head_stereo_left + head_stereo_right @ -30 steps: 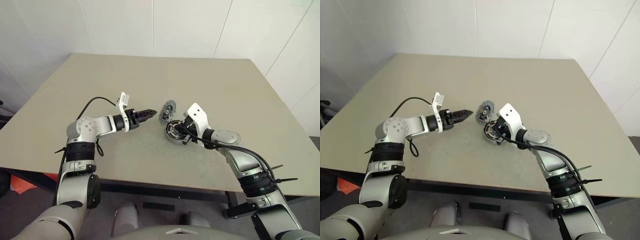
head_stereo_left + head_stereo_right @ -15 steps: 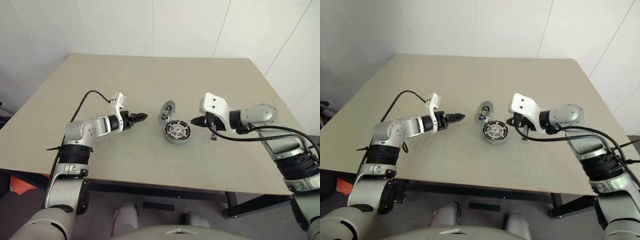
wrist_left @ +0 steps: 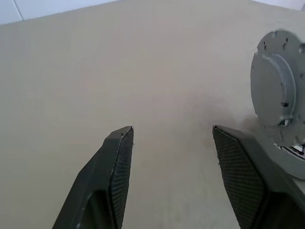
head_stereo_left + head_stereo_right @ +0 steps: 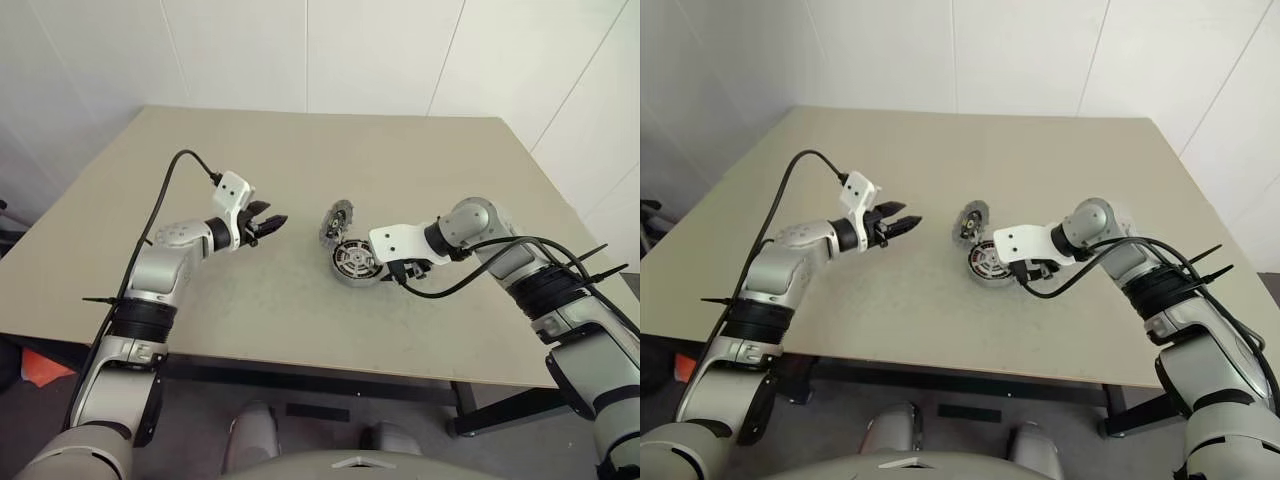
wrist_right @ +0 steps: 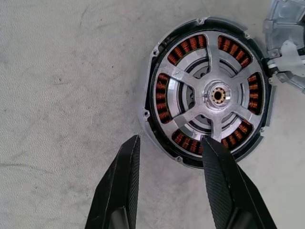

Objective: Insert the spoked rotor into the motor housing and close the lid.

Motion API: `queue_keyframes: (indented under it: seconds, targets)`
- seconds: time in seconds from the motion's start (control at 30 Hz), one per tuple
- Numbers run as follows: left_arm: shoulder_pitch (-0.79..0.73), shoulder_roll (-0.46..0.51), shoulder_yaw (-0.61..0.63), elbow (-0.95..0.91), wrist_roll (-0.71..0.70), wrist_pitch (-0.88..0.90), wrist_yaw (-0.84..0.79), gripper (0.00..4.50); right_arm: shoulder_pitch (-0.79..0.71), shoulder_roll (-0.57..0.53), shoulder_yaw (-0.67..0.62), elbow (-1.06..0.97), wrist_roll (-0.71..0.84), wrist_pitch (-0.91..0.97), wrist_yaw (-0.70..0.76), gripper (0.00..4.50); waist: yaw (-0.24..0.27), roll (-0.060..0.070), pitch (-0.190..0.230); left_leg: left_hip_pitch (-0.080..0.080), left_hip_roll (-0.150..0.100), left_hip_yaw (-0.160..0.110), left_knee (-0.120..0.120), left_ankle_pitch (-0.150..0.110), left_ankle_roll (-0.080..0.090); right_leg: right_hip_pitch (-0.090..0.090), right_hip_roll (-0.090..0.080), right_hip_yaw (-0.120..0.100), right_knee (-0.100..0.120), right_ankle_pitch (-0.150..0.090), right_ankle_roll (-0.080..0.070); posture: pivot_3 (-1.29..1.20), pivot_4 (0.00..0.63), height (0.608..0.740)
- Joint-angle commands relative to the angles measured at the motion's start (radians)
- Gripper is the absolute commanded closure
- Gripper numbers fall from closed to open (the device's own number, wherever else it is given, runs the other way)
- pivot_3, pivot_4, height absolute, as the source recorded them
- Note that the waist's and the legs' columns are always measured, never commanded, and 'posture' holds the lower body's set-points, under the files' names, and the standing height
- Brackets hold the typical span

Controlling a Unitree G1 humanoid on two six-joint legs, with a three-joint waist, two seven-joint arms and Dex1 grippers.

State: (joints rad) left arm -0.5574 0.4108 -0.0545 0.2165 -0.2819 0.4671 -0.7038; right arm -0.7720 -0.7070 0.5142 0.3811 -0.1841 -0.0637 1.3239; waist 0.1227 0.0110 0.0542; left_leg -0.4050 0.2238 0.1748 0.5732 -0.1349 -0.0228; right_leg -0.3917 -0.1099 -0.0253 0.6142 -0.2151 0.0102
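Both grippers are spread and empty: the right gripper [image 5: 169, 183] is low beside the motor housing [image 5: 155, 136], where the spoked rotor [image 5: 209, 95] already sits inside the copper windings. The lid [image 3: 278, 90] leans tilted against the housing's far edge. I'd grab it by the rim, level it, then press it down centred.
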Motion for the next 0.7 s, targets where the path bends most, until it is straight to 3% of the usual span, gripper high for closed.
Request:
queue_keyframes:
  seconds: [0.03, 0.27, 0.37, 0.53, 0.7]
  targets:
    - [0.006, -0.005, 0.003, -0.063, 0.009, -0.011, 0.010, 1.72, -0.032, 0.021, -0.009, 0.052, -0.034, -0.066, -0.026, 2.27, -0.001, 0.000, 0.000, 0.000, 0.000, 0.000, 0.001, 0.000, 0.000, -0.001, 0.000, 0.000, 0.001, 0.000, 0.000, 0.00, 0.000, 0.740]
    - [0.014, -0.004, 0.001, -0.072, 0.018, -0.008, 0.006, 1.72, -0.023, 0.040, 0.008, 0.115, -0.067, -0.139, -0.006, 2.27, -0.007, 0.000, 0.000, 0.003, 0.001, 0.000, 0.003, 0.000, 0.000, 0.000, 0.000, 0.001, 0.006, 0.000, 0.000, 0.00, 0.000, 0.740]
    - [0.013, -0.005, 0.003, -0.065, 0.021, -0.008, 0.008, 1.72, 0.003, 0.022, 0.010, 0.080, -0.045, -0.144, 0.058, 2.89, -0.014, 0.000, 0.000, 0.003, 0.001, 0.000, 0.003, 0.000, 0.000, 0.000, 0.000, 0.001, 0.007, 0.000, 0.000, 0.00, 0.000, 0.740]
    - [0.005, -0.010, 0.002, -0.053, 0.026, -0.011, 0.011, 1.72, 0.022, 0.022, 0.005, 0.057, -0.069, -0.167, 0.043, 4.44, -0.015, -0.001, -0.001, 0.003, 0.001, 0.000, 0.003, 0.000, 0.000, 0.001, 0.000, 0.001, 0.006, 0.000, 0.000, 0.00, 0.000, 0.740]
    - [-0.002, -0.018, -0.001, -0.040, 0.034, -0.018, 0.010, 1.72, 0.013, 0.046, 0.000, 0.082, -0.103, -0.201, -0.024, 4.49, -0.023, -0.001, -0.001, 0.002, 0.001, 0.000, 0.004, 0.000, 0.000, 0.000, 0.000, 0.001, 0.006, 0.000, -0.001, 0.00, 0.000, 0.740]
